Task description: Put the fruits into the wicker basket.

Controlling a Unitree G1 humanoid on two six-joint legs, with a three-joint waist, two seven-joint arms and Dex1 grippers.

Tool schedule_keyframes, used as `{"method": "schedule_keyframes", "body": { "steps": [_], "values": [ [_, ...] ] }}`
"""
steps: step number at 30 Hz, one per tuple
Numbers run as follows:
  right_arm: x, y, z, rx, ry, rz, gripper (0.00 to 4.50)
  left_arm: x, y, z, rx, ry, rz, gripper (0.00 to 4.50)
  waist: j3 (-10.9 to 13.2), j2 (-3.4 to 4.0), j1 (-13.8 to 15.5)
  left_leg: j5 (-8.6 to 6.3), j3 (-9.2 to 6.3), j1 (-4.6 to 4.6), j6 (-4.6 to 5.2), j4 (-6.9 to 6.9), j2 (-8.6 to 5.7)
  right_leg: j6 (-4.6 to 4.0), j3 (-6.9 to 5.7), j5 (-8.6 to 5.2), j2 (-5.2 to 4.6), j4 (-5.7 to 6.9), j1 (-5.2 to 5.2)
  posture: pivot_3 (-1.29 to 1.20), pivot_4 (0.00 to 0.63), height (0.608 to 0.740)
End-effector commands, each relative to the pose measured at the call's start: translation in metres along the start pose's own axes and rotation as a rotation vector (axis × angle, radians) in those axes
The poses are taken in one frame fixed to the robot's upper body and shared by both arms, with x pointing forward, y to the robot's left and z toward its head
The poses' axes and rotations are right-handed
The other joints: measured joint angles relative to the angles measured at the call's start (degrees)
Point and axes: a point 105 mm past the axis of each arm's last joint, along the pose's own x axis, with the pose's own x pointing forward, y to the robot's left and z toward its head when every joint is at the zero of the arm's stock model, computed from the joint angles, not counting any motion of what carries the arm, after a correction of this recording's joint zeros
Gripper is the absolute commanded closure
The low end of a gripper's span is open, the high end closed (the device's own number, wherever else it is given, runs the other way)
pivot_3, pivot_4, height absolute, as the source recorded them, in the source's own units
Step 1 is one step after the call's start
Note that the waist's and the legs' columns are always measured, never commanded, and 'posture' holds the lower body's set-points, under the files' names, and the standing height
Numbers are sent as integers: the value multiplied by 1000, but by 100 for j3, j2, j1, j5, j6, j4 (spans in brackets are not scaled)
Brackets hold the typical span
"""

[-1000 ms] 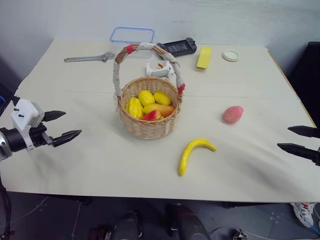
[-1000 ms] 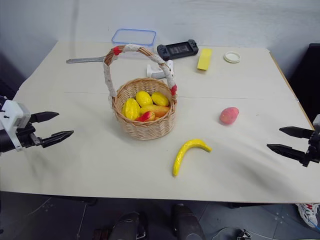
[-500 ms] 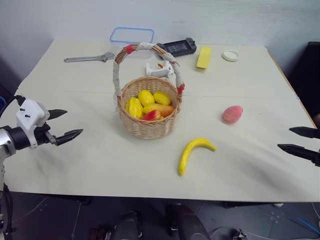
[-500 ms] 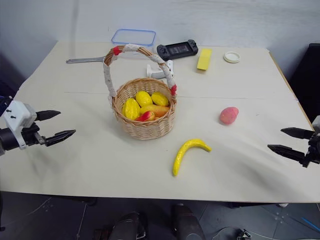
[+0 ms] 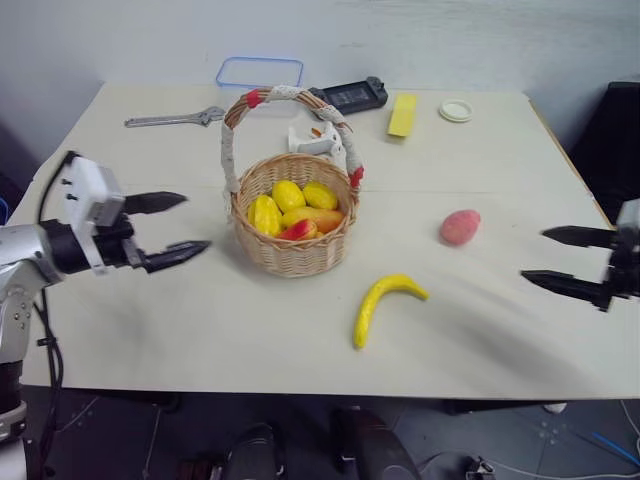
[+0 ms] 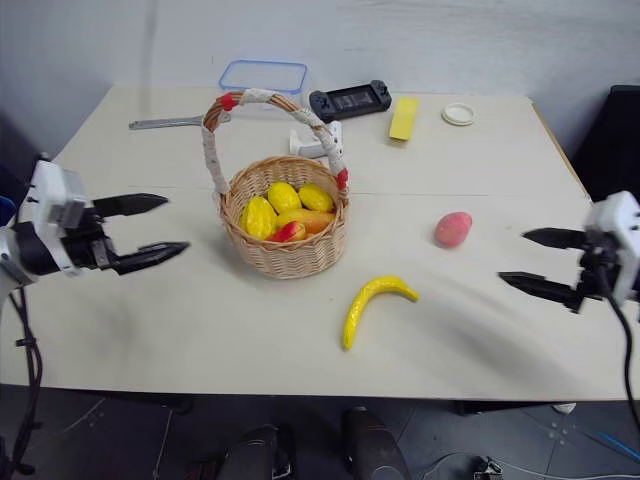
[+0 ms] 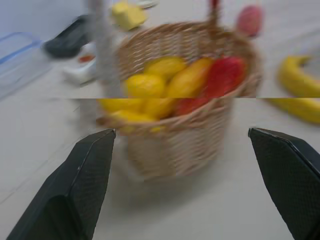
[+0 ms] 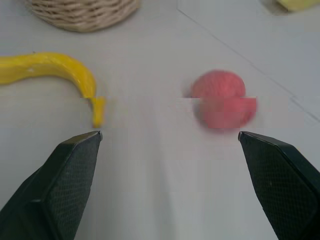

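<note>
both arms swung inward over the cream-covered table since a second ago. left gripper now near the round tan wicker basket with the cord-wrapped arched handle, just off its left side, black fingers spread wide, nothing between them. right gripper brought in from the table's right edge, fingers equally wide apart and empty, aimed toward the small pinkish-red egg-shaped fruit. long curved yellow banana lying on the cloth in front of the basket, slightly to its right; pink fruit further right, apart from both. basket already loaded with yellow and red fruit. probably the approach to a first grasp, likely right gripper on the pink fruit; neither loose fruit touched yet.
</note>
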Motion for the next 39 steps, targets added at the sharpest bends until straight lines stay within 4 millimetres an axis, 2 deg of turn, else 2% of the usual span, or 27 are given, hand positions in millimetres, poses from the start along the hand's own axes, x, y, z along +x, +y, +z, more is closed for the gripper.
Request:
{"method": "schedule_keyframes", "body": {
  "steps": [1, 3, 6, 9, 15, 19, 23, 29, 32, 34, 37, 39],
  "values": [
    [35, 29, 21, -127, -22, 178, 0, 19, -35, 17, 50, 0, -212, 38, 0, 0, -30, 1, -2, 0, 1, -1, 0, 0, -1, 0, 2, 2, 0, 0, 150, 740],
    [56, 42, 27, -184, -33, 265, 0, 27, -48, 17, 70, 15, -290, 38, 0, 0, -58, 3, -4, 1, -1, -1, 0, 0, -1, 0, 5, 3, 0, 0, 150, 740],
    [88, 52, 29, -251, -40, 324, 0, 36, -58, 16, 96, 31, -357, 38, 1, 0, -74, 6, -3, 1, -7, -1, 1, 0, 0, -1, 7, 4, -2, 0, 150, 740],
    [119, 57, 12, -378, 39, 370, 0, 40, -55, 15, 120, 45, -360, 38, 1, 0, -71, 16, -2, 1, -21, 5, 1, -1, 1, -1, 9, 7, -3, 0, 150, 740],
    [153, 45, 6, -355, 27, 366, 0, 37, -56, 17, 149, 48, -377, 38, 1, -1, -64, 15, 1, -15, -19, 19, -1, -1, 3, -3, 8, 12, -14, 0, 150, 740],
    [163, 45, -2, -335, 51, 398, 0, 39, -56, 18, 162, 40, -360, 38, 1, -1, -63, 14, 0, -14, -19, 30, 1, 0, 3, -4, 8, 17, -10, 0, 150, 740],
    [169, 43, -6, -332, 67, 412, 917, 41, -56, 18, 170, 30, -347, 0, 1, -1, -70, 14, 1, -13, -18, 39, 0, 0, 5, -4, 7, 27, -10, 0, 150, 740],
    [168, 43, 3, -250, -28, 405, 2981, 40, -51, 15, 161, 25, -308, 0, 1, 0, -71, 14, 0, -11, -19, 39, 4, -1, 5, -4, 10, 33, -11, 0, 150, 740],
    [157, 48, 2, -202, -56, 402, 4010, 38, -45, 12, 144, 34, -276, 0, 1, 0, -57, 14, -1, -12, -19, 39, 3, -1, 5, -4, 9, 33, -11, 0, 150, 740],
    [146, 53, 7, -152, -105, 392, 4103, 33, -34, 13, 70, 22, -215, 0, 1, -1, -39, 13, -3, -12, -20, 40, 3, -1, 4, -5, 8, 31, -9, 0, 150, 740],
    [131, 61, 30, -48, -218, 374, 4103, 18, -17, 14, 15, -1, -105, 0, 1, -1, -39, 12, -5, -14, -19, 43, 3, 0, 3, -5, 7, 33, -9, 0, 150, 740],
    [124, 66, 43, -48, -250, 373, 4103, 9, -12, 14, 1, -8, -55, 0, 1, -1, -86, 12, -2, -13, -18, 43, 4, 0, 5, -5, 5, 35, -11, 0, 150, 740]
  ]
}}
